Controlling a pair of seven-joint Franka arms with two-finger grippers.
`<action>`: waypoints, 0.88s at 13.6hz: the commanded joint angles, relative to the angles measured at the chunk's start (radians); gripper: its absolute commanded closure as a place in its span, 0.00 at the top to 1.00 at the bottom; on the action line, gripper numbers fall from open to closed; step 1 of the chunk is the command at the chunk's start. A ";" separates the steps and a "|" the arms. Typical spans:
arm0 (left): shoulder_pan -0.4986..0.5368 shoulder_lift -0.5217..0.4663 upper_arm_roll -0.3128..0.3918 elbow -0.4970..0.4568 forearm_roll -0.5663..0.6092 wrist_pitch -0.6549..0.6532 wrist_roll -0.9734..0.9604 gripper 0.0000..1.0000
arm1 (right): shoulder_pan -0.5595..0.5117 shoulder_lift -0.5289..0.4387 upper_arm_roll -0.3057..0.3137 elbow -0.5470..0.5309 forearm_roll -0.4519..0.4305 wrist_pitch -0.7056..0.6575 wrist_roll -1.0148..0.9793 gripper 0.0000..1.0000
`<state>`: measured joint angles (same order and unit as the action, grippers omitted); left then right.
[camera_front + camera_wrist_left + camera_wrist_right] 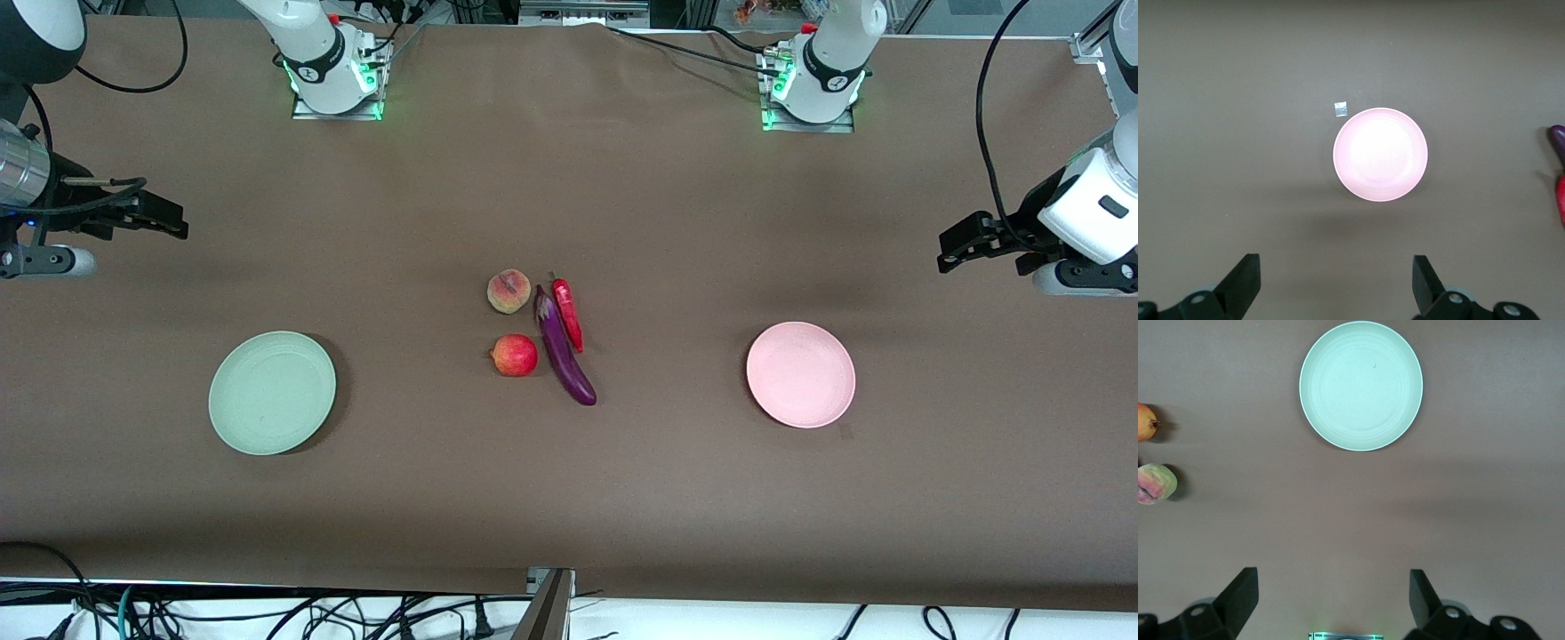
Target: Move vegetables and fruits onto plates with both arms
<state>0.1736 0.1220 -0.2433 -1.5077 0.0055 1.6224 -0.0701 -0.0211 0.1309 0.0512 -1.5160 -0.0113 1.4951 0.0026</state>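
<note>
In the middle of the brown table lie a fuzzy peach [508, 292], a round red fruit [515, 356] nearer the camera, a long purple eggplant [563, 350] and a red chili pepper [567, 313] beside it. The mint green plate [272, 392] sits toward the right arm's end, the pink plate [800, 374] toward the left arm's end. My left gripper [956, 251] hangs open and empty high over the table's edge at its end; its wrist view looks down on the pink plate [1380, 154]. My right gripper [169, 219] hangs open and empty at its end, behind the green plate [1361, 385].
Both arm bases [331, 71] [813, 84] stand at the table's back edge with cables. A small scrap of tape [1341, 108] lies by the pink plate. Cables hang below the front edge.
</note>
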 commanded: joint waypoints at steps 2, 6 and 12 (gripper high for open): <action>0.009 -0.010 -0.007 0.000 -0.051 -0.003 0.015 1.00 | 0.000 0.006 -0.001 0.023 0.008 -0.018 -0.004 1.00; 0.009 -0.010 -0.007 0.001 -0.071 -0.003 0.013 1.00 | -0.002 0.006 -0.001 0.023 0.011 -0.010 -0.004 1.00; 0.007 -0.010 -0.007 0.001 -0.071 -0.006 0.012 1.00 | -0.008 0.004 -0.005 0.023 0.014 -0.018 0.013 1.00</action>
<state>0.1736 0.1220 -0.2438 -1.5076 -0.0508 1.6225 -0.0701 -0.0229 0.1317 0.0492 -1.5147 -0.0113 1.4944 0.0036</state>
